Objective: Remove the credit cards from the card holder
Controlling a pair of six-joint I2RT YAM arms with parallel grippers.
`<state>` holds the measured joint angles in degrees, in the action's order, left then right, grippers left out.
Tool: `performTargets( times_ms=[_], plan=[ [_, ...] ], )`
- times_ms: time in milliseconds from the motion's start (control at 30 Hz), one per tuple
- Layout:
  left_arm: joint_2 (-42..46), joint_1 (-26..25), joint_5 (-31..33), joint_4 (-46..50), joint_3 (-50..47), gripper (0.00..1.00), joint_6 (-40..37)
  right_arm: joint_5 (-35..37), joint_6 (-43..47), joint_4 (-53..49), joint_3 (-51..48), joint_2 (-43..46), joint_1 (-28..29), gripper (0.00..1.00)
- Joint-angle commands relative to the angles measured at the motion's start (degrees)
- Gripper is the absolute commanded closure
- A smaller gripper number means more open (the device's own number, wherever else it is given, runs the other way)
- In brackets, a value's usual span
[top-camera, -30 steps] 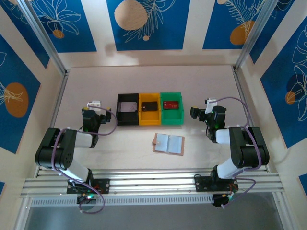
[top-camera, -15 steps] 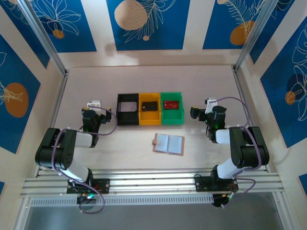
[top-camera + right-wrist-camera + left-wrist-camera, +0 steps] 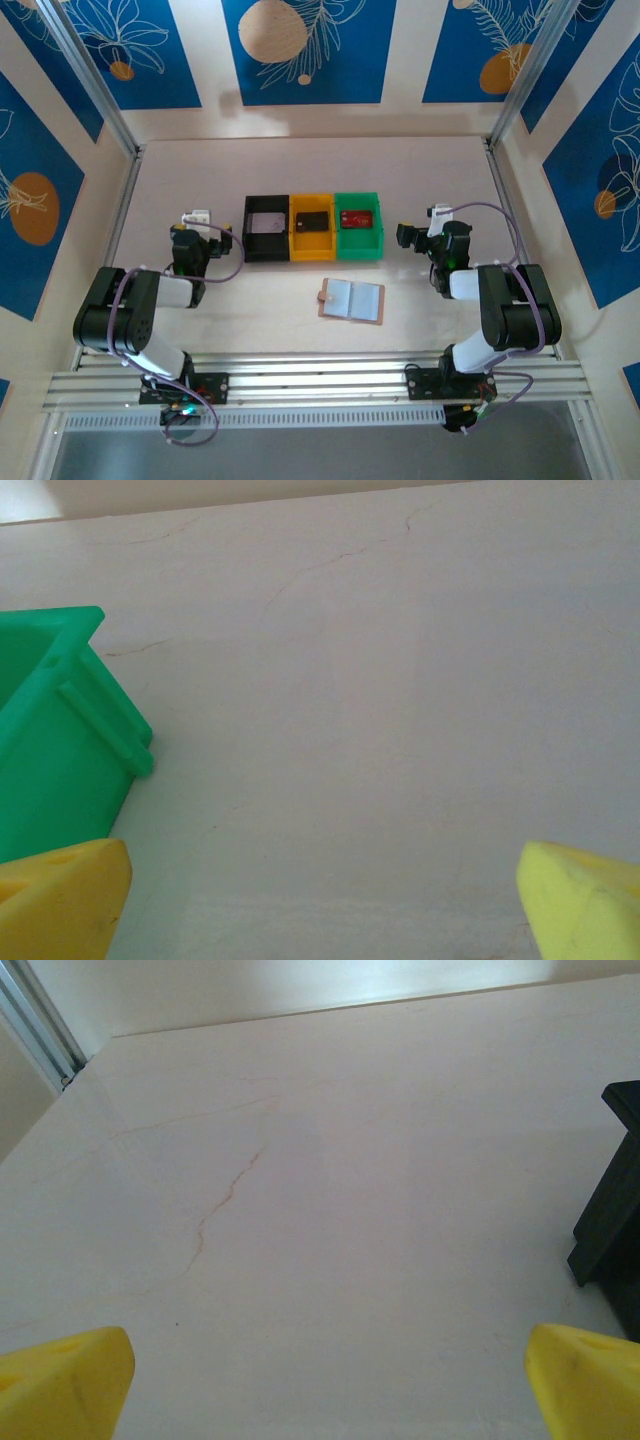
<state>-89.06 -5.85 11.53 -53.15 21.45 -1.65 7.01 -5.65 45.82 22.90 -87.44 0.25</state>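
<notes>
The card holder (image 3: 352, 300) lies opened flat on the table (image 3: 300, 165), pale pocket panels up and snap tab at its left edge, near the middle and between the two arms. Just beyond it stands a row of three touching bins. A pale grey card (image 3: 266, 224) lies in the black bin (image 3: 247, 232) on the left, a dark card (image 3: 313, 222) in the yellow bin (image 3: 293, 236) in the middle, and a red card (image 3: 359, 218) in the green bin (image 3: 378, 232) on the right. The left gripper (image 3: 320, 1385) hovers left of the black bin, jaws wide apart and holding nothing. The right gripper (image 3: 320, 905) hovers right of the green bin, jaws likewise spread over bare table.
</notes>
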Motion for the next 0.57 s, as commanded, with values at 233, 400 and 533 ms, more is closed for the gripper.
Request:
performTargets(
  times_ms=[233, 400, 533],
  plan=[
    [-0.38, 0.49, -1.27, -1.52, -0.45, 0.00, -0.27, -1.20, -0.25, 0.52, 0.79, 0.25, -0.16, 0.01],
    [-0.51, 0.49, -1.33, -1.17, -0.27, 0.00, -0.28, -1.20, -0.24, 0.50, 0.83, 0.23, -0.16, 0.01],
    [-0.33, 0.57, -1.42, -1.64, -0.57, 0.00, -0.28, -1.20, -0.24, 0.52, 0.83, 0.30, -0.21, 0.01]
  ],
)
